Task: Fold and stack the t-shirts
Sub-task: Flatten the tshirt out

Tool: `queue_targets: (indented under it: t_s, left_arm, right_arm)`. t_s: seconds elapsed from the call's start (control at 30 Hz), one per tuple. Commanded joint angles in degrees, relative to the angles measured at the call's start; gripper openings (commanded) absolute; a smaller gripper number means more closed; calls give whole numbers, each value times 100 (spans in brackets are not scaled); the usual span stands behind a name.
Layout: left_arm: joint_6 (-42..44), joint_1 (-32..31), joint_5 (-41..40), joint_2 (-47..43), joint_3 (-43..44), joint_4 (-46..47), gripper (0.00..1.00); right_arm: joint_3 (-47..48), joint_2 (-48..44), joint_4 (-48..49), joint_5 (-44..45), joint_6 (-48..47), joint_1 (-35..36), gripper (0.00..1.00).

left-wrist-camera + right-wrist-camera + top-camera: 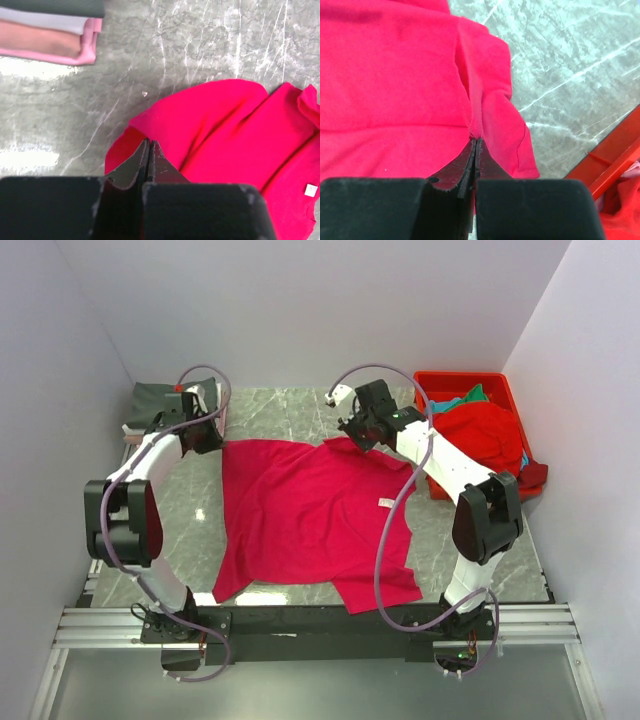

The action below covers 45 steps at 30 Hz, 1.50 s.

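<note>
Left hand (149, 148): fingers pressed together, pinching the far-left edge of the crimson shirt (225, 130). The cloth meets the fingertips right at its border.

Right hand (476, 142): fingers likewise pressed together, pinching a raised ridge of the same shirt near its far-right corner, where the cloth puckers up to the tips.

From above, I have the left hand (205, 435) and the right hand (358, 430) on the two far corners of the crimson shirt (310, 510). It lies spread open and nearly flat across the middle of the table (290, 405), its white tag (385, 502) showing toward the right side. No fold is made in it yet, though some edges are rumpled.

Work done: a stack (50, 30) of folded shirts sits at the table's far-left corner, dark grey over white over pale pink. It is near my left hand but apart from the crimson shirt.

Work left: the bin (470, 378) at far right holds at least a red shirt (490, 435) and a teal shirt (465, 398), both crumpled and unfolded.

Judgement: the task is partway along. Three shirts look finished, one is gripped for its first fold, and two or more are waiting in the bin. I cannot tell the exact number there.
</note>
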Motion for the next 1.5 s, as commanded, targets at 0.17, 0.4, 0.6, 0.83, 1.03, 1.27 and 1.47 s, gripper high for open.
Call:
queue_targets:
  t_s: [0.17, 0.4, 0.6, 0.83, 1.03, 1.27, 1.47]
  left_arm:
    - [-2, 345, 199, -761, -619, 105, 1]
    - [-99, 609, 330, -1569, -1129, 123, 1]
    - [-143, 750, 418, -2114, -1472, 114, 1]
    - [-204, 926, 278, -2844, -1788, 140, 1]
    - [-266, 979, -90, -3415, -1859, 79, 0]
    - [-327, 1040, -802, -3829, -1754, -44, 0]
    - [-538, 1128, -1163, -3717, -1631, 288, 1]
  right_arm:
    - [491, -164, -100, 181, -238, -13, 0]
    - [913, -270, -134, 313, -353, -39, 0]
    - [1054, -375, -170, 287, -353, -39, 0]
    - [1098, -639, -152, 287, -415, -31, 0]
    - [1247, -1007, -205, 339, -537, -40, 0]
    - [1607, -1508, -232, 392, -643, -39, 0]
    - [1555, -1484, 330, 822, -784, -48, 0]
